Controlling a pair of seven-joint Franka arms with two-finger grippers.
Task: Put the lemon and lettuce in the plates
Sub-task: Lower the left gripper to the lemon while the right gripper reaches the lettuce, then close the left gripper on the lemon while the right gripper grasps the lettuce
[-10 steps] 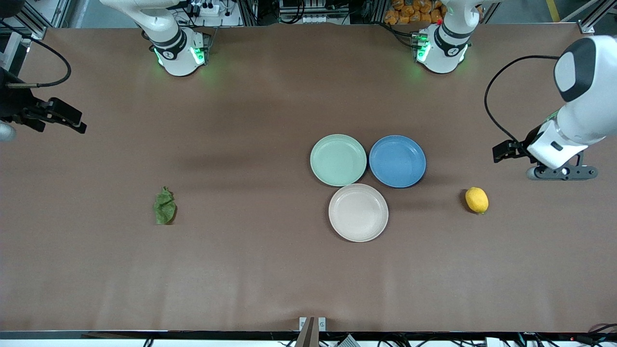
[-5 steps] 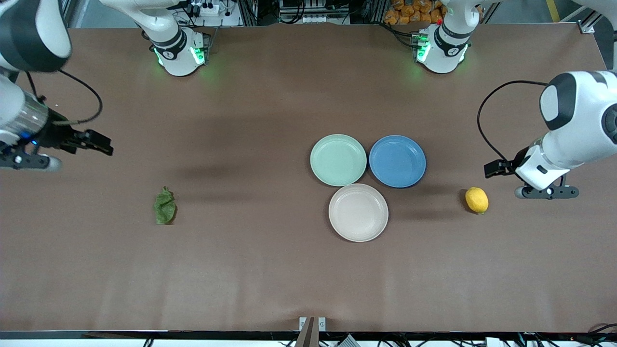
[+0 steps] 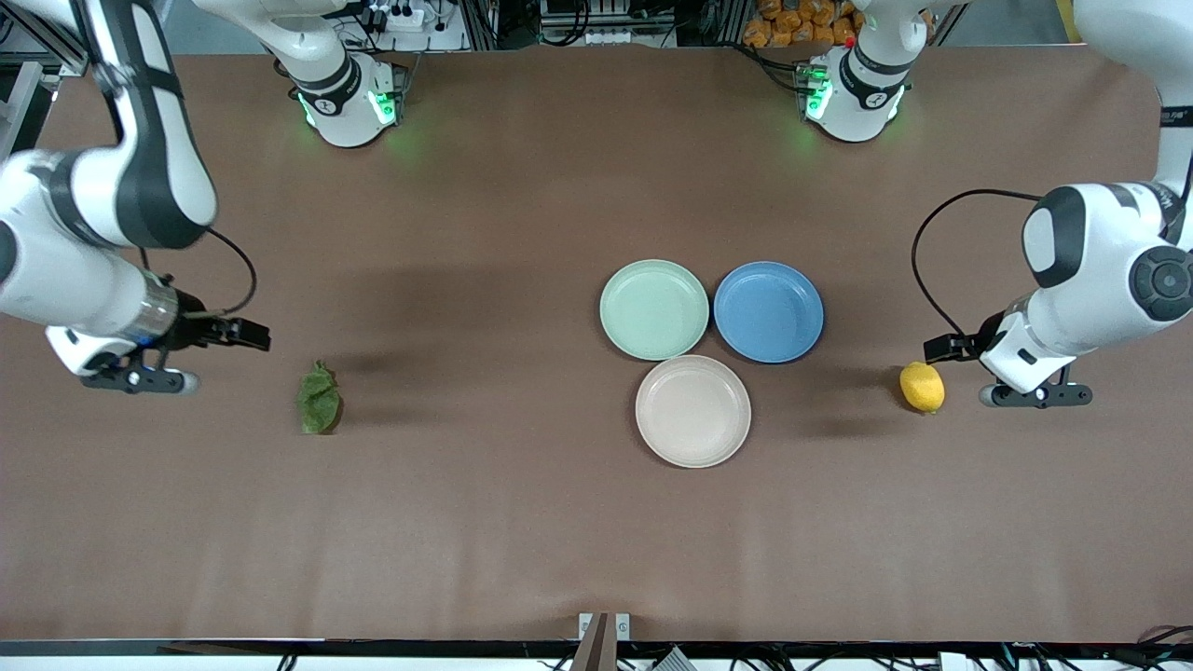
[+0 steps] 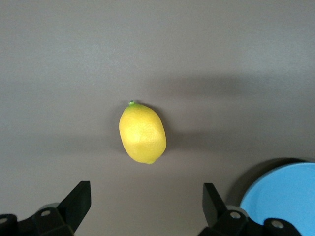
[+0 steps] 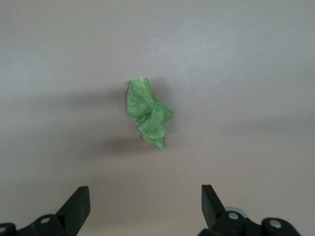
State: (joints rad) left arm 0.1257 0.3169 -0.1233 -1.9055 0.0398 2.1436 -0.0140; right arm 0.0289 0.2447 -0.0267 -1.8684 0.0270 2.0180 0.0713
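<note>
while both arms are still coming down high over the brown table (image 3: 522,522), nothing has been lifted.
edges: wide bare table runs along the edge nearest the front camera and between the two robot bases; the lemon (image 3: 922,387) and the lettuce (image 3: 318,399) each lie well in from any edge.
left pincer: spread wide and empty (image 4: 146,204), in the air over bare table just beside the lemon at the left arm's end; in the left wrist view the fruit (image 4: 142,132) sits apart from both fingertips (image 4: 78,196), untouched.
right pincer: likewise wide open and empty (image 5: 145,204), over bare table near the lettuce at the right arm's end; the crumpled leaf (image 5: 148,112) lies clear of the fingertips (image 5: 78,199).
open room: a long bare stretch separates the lettuce from the plates; a shorter clear gap separates the lemon from them.
surroundings: a blue plate (image 3: 768,311) sits beside the mint green plate (image 3: 654,309), on the side toward the lemon, its rim also showing in the left wrist view (image 4: 283,196).
containers: the mint green plate, the blue plate and the beige plate (image 3: 692,411) cluster close together, the beige one nearest the front camera; all three hold nothing.
</note>
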